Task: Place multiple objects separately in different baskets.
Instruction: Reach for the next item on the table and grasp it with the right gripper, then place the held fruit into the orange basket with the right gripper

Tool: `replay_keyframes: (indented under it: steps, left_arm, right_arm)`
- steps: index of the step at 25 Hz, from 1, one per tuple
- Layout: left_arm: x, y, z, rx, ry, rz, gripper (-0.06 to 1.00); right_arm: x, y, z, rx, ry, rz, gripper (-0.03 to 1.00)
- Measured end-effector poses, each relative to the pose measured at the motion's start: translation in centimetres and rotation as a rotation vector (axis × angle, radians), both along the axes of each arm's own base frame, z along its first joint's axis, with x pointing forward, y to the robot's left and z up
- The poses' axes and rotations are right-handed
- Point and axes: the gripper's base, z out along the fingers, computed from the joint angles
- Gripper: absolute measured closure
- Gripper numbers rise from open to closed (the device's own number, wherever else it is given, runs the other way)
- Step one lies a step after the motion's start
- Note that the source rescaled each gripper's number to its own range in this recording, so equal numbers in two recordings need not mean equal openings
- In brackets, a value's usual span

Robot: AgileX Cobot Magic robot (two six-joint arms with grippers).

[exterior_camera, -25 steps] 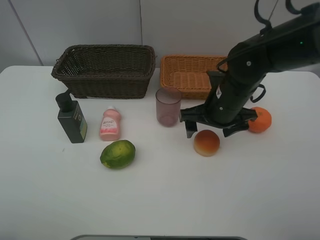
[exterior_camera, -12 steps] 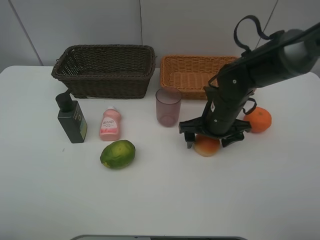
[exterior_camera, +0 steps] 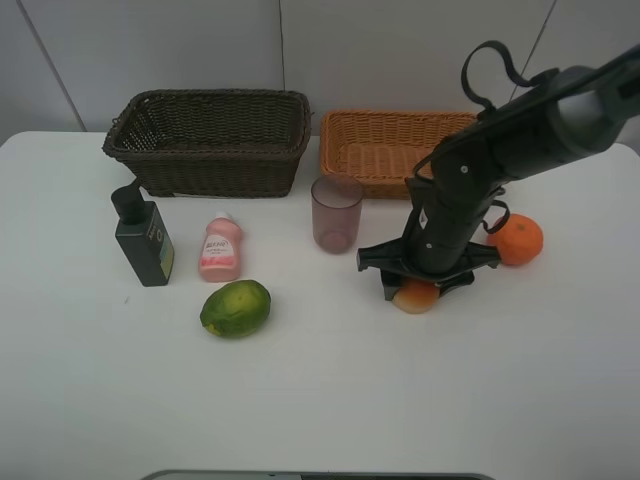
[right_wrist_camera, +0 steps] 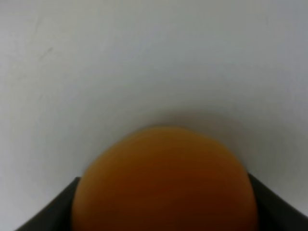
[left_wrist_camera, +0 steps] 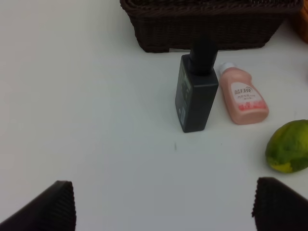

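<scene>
Red-yellow first: found the apple-like fruit [exterior_camera: 412,298] low on the white worktop [exterior_camera: 320,400], right of centre and mostly hidden under the right gripper [exterior_camera: 417,288]. Saw the jaws pressed in on both sides of it, pinching the fruit. Confirmed this in the right wrist view, with the fruit [right_wrist_camera: 163,183] filling the space between two dark jaw edges and bare worktop beyond. Made out no gap beneath it from the high camera.

Moved outward. Noted the orange [exterior_camera: 518,240] just beside the right arm [exterior_camera: 500,140], on its outer side, apart from the held fruit. Noted the mauve cup [exterior_camera: 336,213] upright on the other side, near the gripper but not touching it. Placed the cup between the gripper and the dark brown basket [exterior_camera: 220,160]. Saw the orange-tan basket [exterior_camera: 385,117] directly behind, its right end covered by the arm.

Found the rest well to the left: green fruit [exterior_camera: 236,307] nearest the front, pink bottle [exterior_camera: 220,250] behind it, pump bottle [exterior_camera: 143,243] upright just beside that, all in front of the dark basket.

Checked the left gripper [left_wrist_camera: 166,207] only in its own wrist view: jaws spread wide over bare worktop, gripping nothing, the pump bottle, pink bottle and green fruit ahead of them.
</scene>
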Motion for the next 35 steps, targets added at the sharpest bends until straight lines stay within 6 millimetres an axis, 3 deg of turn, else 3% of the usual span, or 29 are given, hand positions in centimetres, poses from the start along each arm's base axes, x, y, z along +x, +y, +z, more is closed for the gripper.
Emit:
replay_keyframes:
  steps: [14,17,25,35]
  left_arm:
    - [0.0,0.0,0.0,0.000,0.000,0.000,-0.01]
    - [0.0,0.0,0.0,0.000,0.000,0.000,-0.01]
    - [0.0,0.0,0.0,0.000,0.000,0.000,-0.01]
    - [0.0,0.0,0.0,0.000,0.000,0.000,-0.01]
  right_arm:
    - [0.0,0.0,0.0,0.000,0.000,0.001,0.96]
    - [0.0,-0.1,0.9,0.000,-0.014,0.007,0.96]
    - [0.9,-0.9,7.9,-0.032,-0.098,0.098,0.96]
    - [7.9,-3.7,16.0,-0.039,-0.210,0.099,0.96]
